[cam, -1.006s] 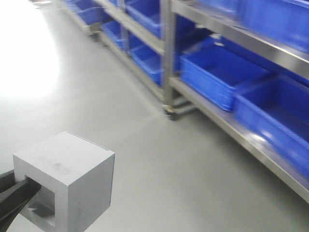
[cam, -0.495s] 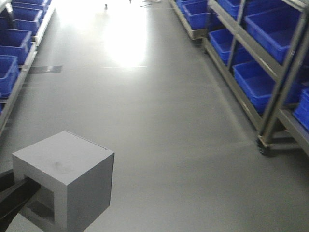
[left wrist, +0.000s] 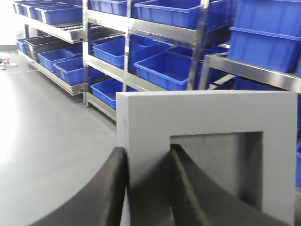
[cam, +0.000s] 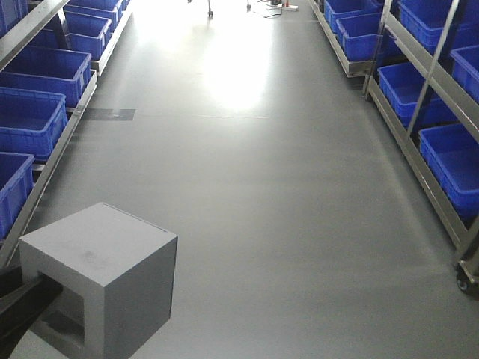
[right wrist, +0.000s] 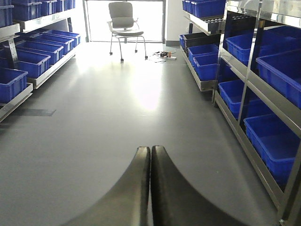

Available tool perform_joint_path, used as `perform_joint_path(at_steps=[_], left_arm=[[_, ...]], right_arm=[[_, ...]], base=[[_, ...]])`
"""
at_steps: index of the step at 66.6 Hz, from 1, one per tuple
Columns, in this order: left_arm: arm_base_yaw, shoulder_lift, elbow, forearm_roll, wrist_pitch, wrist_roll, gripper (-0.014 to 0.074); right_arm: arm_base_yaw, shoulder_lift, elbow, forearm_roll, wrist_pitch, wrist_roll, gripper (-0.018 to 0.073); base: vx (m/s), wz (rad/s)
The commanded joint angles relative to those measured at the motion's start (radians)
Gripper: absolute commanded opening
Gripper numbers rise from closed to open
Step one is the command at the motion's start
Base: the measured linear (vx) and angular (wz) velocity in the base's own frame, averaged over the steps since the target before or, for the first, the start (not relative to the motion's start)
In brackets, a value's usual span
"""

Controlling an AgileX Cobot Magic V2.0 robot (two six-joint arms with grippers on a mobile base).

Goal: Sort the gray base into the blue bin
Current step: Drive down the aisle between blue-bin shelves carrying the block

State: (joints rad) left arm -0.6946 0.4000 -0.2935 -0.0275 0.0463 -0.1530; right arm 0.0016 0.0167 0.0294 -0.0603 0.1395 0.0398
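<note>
The gray base (cam: 105, 277) hangs at the lower left of the front view, a matte cube with a square recess facing me. My left gripper (left wrist: 148, 153) is shut on the gray base (left wrist: 207, 127): one finger lies outside its left wall, the other inside the recess. My right gripper (right wrist: 151, 149) is shut with nothing between its fingers, held above bare floor. Many blue bins stand on the racks on both sides, such as a blue bin (cam: 28, 120) on the left rack and a blue bin (cam: 453, 161) on the right; I cannot tell which is the target.
I look down an aisle of gray floor (cam: 254, 194) between two metal racks. A rack caster (cam: 465, 283) stands at the right edge. A swivel chair (right wrist: 124, 26) and floor cables (right wrist: 164, 54) are at the far end, near a bright doorway.
The view has swung left: the right rack that filled the frame now lines the right edge, and the left rack has come into sight. The gray base stays held in the same place.
</note>
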Motion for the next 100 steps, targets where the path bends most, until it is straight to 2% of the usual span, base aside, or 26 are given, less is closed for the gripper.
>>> perform_joint_path(at_steps=[1,100], left_arm=[[-0.006,0.003,-0.034,-0.003,-0.112,-0.006,-0.0006],[-0.006,0.003,-0.034,-0.003,-0.112,-0.006,-0.0006]], right_arm=[[0.002,0.01,0.017,-0.007,-0.079,-0.007,-0.0009],[0.002,0.01,0.017,-0.007,-0.079,-0.007,-0.0009]], base=[[0.42,0.09],[0.48,0.0]])
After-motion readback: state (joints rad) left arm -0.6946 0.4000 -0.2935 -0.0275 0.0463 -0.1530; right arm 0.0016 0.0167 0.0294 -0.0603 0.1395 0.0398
